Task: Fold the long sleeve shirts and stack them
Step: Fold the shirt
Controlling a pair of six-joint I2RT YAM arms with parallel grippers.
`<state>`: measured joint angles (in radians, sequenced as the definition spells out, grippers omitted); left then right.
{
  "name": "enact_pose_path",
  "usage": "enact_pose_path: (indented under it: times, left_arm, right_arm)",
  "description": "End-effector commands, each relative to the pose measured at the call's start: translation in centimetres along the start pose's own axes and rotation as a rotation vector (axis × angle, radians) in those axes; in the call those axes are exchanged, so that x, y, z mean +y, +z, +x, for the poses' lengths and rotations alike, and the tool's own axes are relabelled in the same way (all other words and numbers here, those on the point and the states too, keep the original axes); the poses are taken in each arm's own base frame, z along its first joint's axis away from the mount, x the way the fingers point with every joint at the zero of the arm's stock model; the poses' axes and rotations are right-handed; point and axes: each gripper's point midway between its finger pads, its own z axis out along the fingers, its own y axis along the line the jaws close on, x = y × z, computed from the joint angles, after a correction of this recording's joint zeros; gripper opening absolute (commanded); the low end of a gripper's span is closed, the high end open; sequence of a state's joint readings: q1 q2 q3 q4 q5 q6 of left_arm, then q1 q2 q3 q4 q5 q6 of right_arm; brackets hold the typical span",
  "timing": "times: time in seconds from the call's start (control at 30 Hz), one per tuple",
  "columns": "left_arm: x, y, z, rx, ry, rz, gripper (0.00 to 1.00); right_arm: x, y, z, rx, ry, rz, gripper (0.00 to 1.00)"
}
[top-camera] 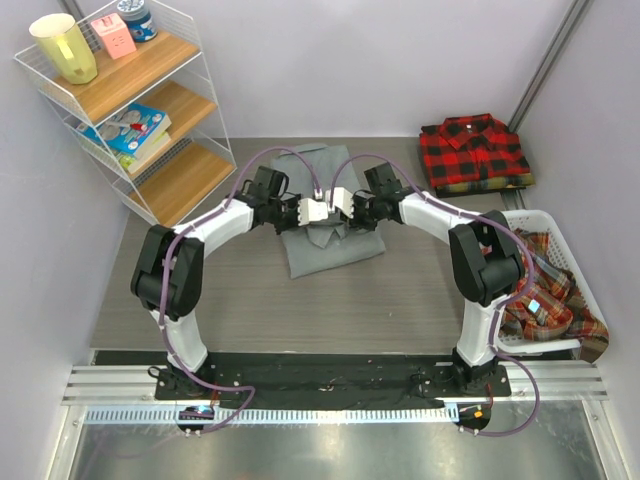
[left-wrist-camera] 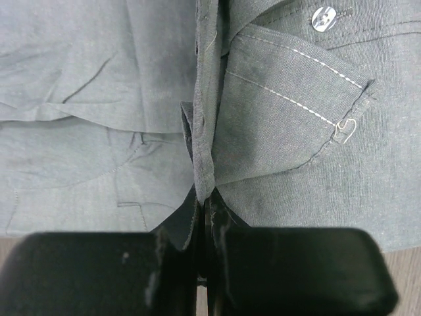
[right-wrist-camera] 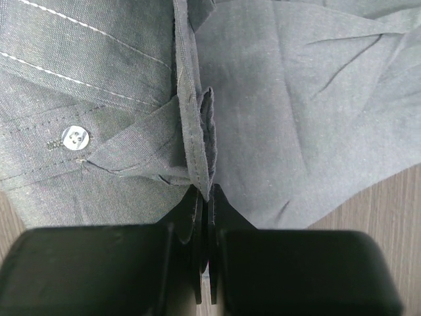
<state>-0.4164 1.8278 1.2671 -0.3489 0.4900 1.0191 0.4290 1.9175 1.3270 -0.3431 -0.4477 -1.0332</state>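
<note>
**Two grippers pinch one grey shirt at mid-table**

There are three lots of shirts. One grey shirt (top-camera: 335, 245) lies spread in the middle of the table (top-camera: 250, 300), partly folded. One red-and-black checked shirt (top-camera: 472, 148) lies folded at the far right corner. Plaid shirts (top-camera: 545, 300) lie bunched in the single white basket (top-camera: 528, 214) at the right edge, some spilling over its near rim; how many are in it cannot be told. At the far left stands one wire shelf rack (top-camera: 180, 105) with three wooden boards, which holds a yellow cup (top-camera: 65, 48), a pink box (top-camera: 115, 35) and some books (top-camera: 130, 130).

There are two arms. The left arm (top-camera: 170, 270) and the right arm (top-camera: 485, 265) each rise from the near edge with the elbow pushed outward. Each forearm then reaches inward, so the two wrists all but meet over the far half of the grey shirt.

The left gripper (top-camera: 303, 213) and the right gripper (top-camera: 342, 200) sit just beside each other, tips pointing at one another. In the left wrist view, the left gripper's (left-wrist-camera: 204, 207) jaws are pressed together on a raised ridge of grey cloth, next to a stitched flap. In the right wrist view, the right gripper's (right-wrist-camera: 205, 204) jaws are likewise clamped on a folded ridge of the same shirt, with one white button (right-wrist-camera: 75, 138) to the side.
</note>
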Motion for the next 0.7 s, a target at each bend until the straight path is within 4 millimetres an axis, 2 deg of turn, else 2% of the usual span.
enact_pose_path:
  times: [0.0, 0.17, 0.2, 0.3, 0.33, 0.5, 0.6, 0.63, 0.67]
  left_arm:
    - [1.9, -0.1, 1.2, 0.052, -0.019, -0.035, 0.0]
    - [2.6, 1.1, 2.9, 0.091, -0.07, -0.041, 0.0]
    - [2.4, 1.6, 3.6, 0.103, -0.09, -0.033, 0.0]
    - [2.5, 2.5, 4.8, 0.136, -0.106, -0.019, 0.01]
    - [2.7, 2.6, 4.8, 0.139, -0.107, -0.016, 0.01]
    - [0.1, 2.9, 5.6, 0.173, -0.155, 0.094, 0.02]
    - [-2.8, 2.3, 5.5, 0.179, -0.16, 0.187, 0.02]
    - [-3.3, 1.7, 4.6, 0.163, -0.147, 0.199, 0.02]
    - [-5.0, 1.4, 4.8, 0.165, -0.159, 0.24, 0.02]
  right_arm:
    - [-3.1, -1.7, 0.3, 0.054, -0.018, 0.098, 0.01]
    - [-3.7, 0.6, 2.2, 0.107, 0.024, 0.09, 0.01]
    - [-4.2, 0.7, 2.0, 0.109, 0.029, 0.098, 0.01]
    - [-3.1, 1.9, 3.4, 0.152, 0.061, 0.038, 0.01]
    - [-2.3, 1.9, 3.9, 0.172, 0.075, 0.007, 0.01]
    - [1.7, 2.6, 5.2, 0.231, 0.128, -0.09, 0.01]
    - [4.6, 2.2, 5.3, 0.25, 0.154, -0.14, 0.01]
    - [5.5, 1.9, 4.4, 0.244, 0.164, -0.148, 0.01]
    - [7.2, 1.7, 4.6, 0.252, 0.189, -0.183, 0.01]
